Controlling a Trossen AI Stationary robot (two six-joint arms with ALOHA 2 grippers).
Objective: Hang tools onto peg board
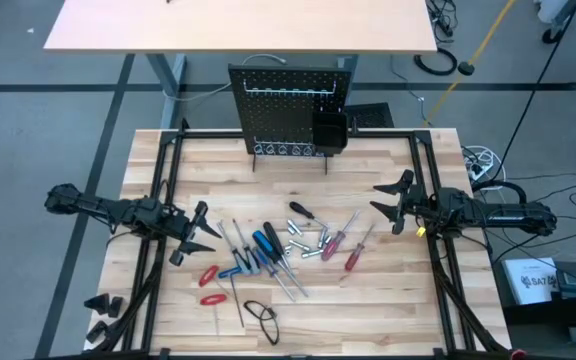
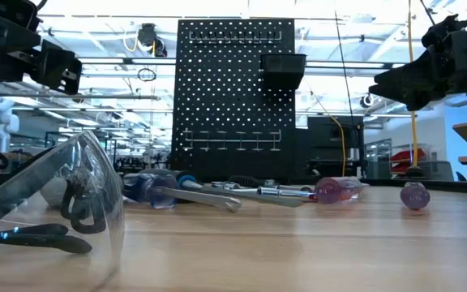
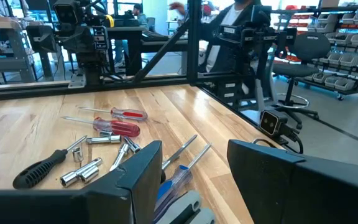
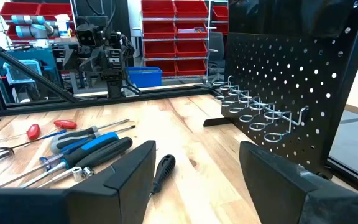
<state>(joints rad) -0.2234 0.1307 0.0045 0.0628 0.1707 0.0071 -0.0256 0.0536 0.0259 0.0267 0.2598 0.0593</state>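
Across the middle of the table [image 1: 388,300] the tools [image 1: 268,250] lie scattered flat, none yet on the peg board [image 1: 290,110], which stands upright at the far edge with its row of ring hooks bare and a small black bin [image 1: 329,131] fixed to its right side. Most of the screwdrivers fan out with their shafts slanting; a black-handled screwdriver [image 1: 302,211] lies apart from the heap, nearest the board, its long axis running diagonally with the handle toward the board and left.

From the heap, the left gripper [image 1: 194,237] sits just beside its left edge, fingers spread and empty, aimed across the table into the pile; blue handles show right under its fingers [image 3: 143,168] in its wrist view. The right gripper [image 1: 396,202] hangs near the heap's right side, jaws likewise apart with nothing between them, facing the black-handled screwdriver [image 4: 163,170] with the board's hooks [image 4: 260,112] beyond.

By my reckoning, the left arm is nearer the bulk of the tools, while the right is better placed for the black-handled one and the board.
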